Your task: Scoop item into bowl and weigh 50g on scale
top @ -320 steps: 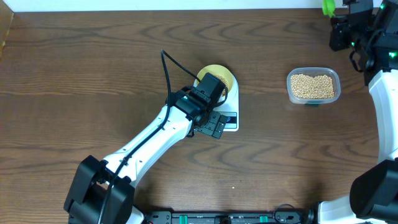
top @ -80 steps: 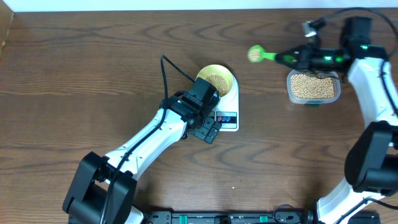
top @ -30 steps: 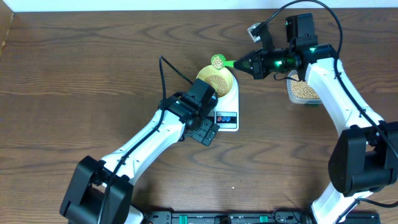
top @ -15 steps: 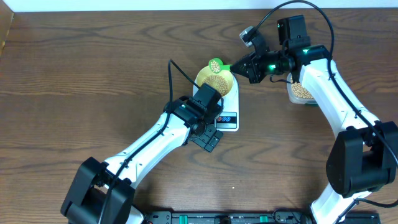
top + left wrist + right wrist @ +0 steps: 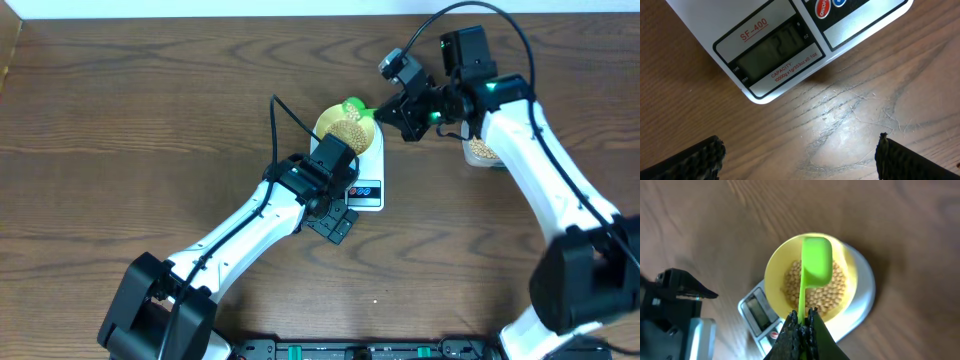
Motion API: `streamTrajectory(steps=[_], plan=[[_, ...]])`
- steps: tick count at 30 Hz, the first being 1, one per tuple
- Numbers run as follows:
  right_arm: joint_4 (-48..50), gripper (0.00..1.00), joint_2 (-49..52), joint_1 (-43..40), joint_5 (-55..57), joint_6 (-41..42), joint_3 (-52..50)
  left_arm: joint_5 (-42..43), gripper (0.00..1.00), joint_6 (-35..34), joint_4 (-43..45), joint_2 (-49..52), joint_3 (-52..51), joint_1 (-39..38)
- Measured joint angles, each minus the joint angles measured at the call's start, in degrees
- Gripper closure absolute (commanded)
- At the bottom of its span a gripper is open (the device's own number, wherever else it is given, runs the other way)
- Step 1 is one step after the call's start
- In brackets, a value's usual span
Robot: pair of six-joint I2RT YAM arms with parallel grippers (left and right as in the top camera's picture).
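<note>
The pale-yellow bowl [image 5: 346, 129] [image 5: 776, 272] stands on the white scale [image 5: 368, 170] [image 5: 864, 287] and holds tan beans [image 5: 826, 290]. My right gripper [image 5: 398, 112] [image 5: 802, 317] is shut on the handle of a green scoop [image 5: 816, 260] [image 5: 352, 106], whose head is turned over above the beans in the bowl. My left gripper [image 5: 332, 215] [image 5: 799, 155] is open and empty, hovering over the table just in front of the scale's display [image 5: 772, 52], which reads about 27.
A clear plastic tub of beans [image 5: 482, 150] stands right of the scale, mostly hidden under my right arm. The left arm's black cable arcs up beside the bowl [image 5: 285, 110].
The right gripper carried a scoopful of beans from the tub to the bowl and tipped the scoop over it. The left gripper shifted slightly back in front of the scale.
</note>
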Motion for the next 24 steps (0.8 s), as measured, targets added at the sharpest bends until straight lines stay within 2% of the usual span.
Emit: streamTrajectory(steps=[9, 24], plan=[[-0.5, 0.99, -8.0, 1.3, 3.9, -5.4, 0.0, 0.0, 0.02, 0.0, 0.0, 0.0, 0.0, 0.0], [-0.5, 0.99, -8.5, 1.9, 6.1, -7.9, 0.0, 0.0, 0.02, 0.0, 0.5, 0.0, 0.0, 0.0]])
